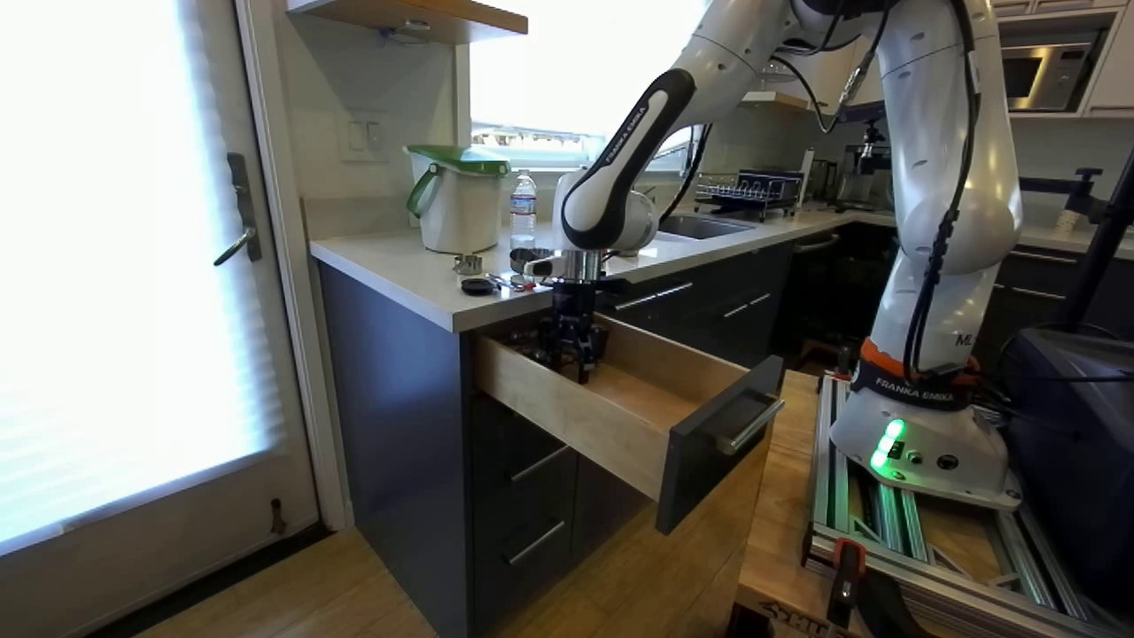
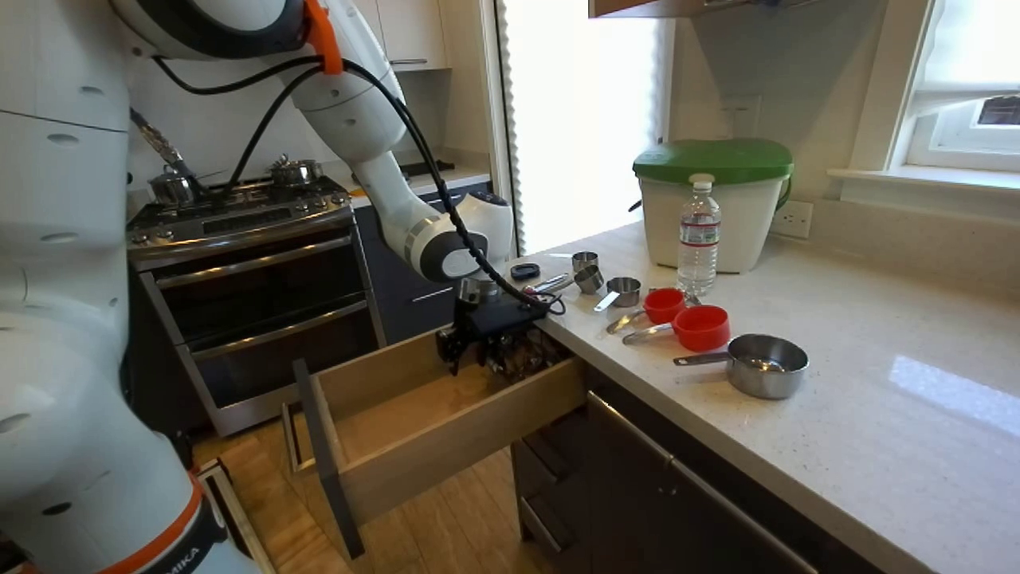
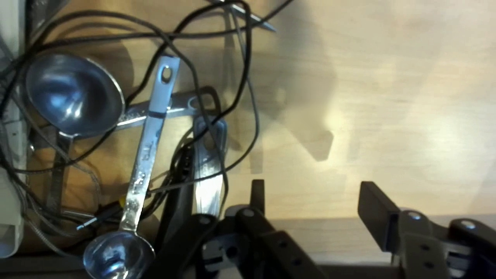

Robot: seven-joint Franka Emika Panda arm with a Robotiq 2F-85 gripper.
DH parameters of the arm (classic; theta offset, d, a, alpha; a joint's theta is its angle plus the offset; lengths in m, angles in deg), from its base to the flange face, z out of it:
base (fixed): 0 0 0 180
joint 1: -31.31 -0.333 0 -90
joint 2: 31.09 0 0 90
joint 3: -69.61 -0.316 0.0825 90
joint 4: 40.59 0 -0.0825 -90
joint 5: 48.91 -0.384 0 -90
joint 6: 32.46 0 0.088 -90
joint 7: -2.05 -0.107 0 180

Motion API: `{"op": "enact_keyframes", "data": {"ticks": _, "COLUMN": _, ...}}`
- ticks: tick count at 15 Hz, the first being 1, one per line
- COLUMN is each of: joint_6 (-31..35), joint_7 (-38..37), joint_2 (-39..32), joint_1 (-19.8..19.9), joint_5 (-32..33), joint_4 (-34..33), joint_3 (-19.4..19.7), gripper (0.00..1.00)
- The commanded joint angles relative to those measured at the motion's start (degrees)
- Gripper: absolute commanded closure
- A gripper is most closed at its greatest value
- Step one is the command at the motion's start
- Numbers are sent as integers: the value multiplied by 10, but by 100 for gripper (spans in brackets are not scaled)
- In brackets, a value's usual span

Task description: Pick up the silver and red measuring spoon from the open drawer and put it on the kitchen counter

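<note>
1. The measuring spoon (image 3: 145, 162) lies inside the pulled-out drawer (image 1: 576, 418), at its cluttered end: a small, rounded, shiny silver bowl on a long flat handle, with blurred marks stamped along it and an oval hole at the tip
2. What I can see of it is silver throughout, and whether this is the very spoon meant I cannot tell; a larger silver scoop (image 3: 73, 93) lies beside it in the drawer, its handle passing under the spoon's
3. Dark cables (image 3: 249, 46) loop over the same end of the drawer, crossing the scoop's handle
4. The gripper (image 3: 316, 199) reaches down into the drawer with its fingers well apart, bare wood of the drawer showing between them; the spoon lies outside that gap
5. Only the wrist view lets me make out the spoon; in both exterior views the things in the drawer are a dark jumble, partly hidden by the gripper
6. In an exterior view, the kitchen counter (image 2: 892, 454) above the drawer bears a red cup (image 2: 664, 305), another red cup (image 2: 701, 328) just beside it, both with silver handles, and a steel cup (image 2: 765, 376) farther from the drawer
7. In an exterior view I also get the sink (image 1: 704, 227), past the drawer; in an exterior view the stove (image 2: 263, 275) stands beyond the drawer
</note>
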Motion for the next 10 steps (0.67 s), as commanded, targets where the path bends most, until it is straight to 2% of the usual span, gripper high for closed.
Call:
{"op": "enact_keyframes", "data": {"ticks": 1, "joint_6": 23, "joint_7": -6, "joint_2": -20, "joint_1": -17, "joint_5": -8, "joint_4": 5, "joint_3": 26, "gripper": 31}}
{"op": "enact_keyframes", "data": {"ticks": 3, "joint_6": 36, "joint_7": -16, "joint_2": -22, "joint_1": -21, "joint_5": -6, "joint_4": 3, "joint_3": 30, "gripper": 27}}
{"op": "enact_keyframes", "data": {"ticks": 5, "joint_6": 50, "joint_7": -28, "joint_2": -26, "joint_1": -26, "joint_5": -1, "joint_4": 2, "joint_3": 36, "gripper": 32}}
{"op": "enact_keyframes", "data": {"ticks": 10, "joint_6": 113, "joint_7": -58, "joint_2": -35, "joint_1": -33, "joint_5": 13, "joint_4": 4, "joint_3": 42, "gripper": 36}}
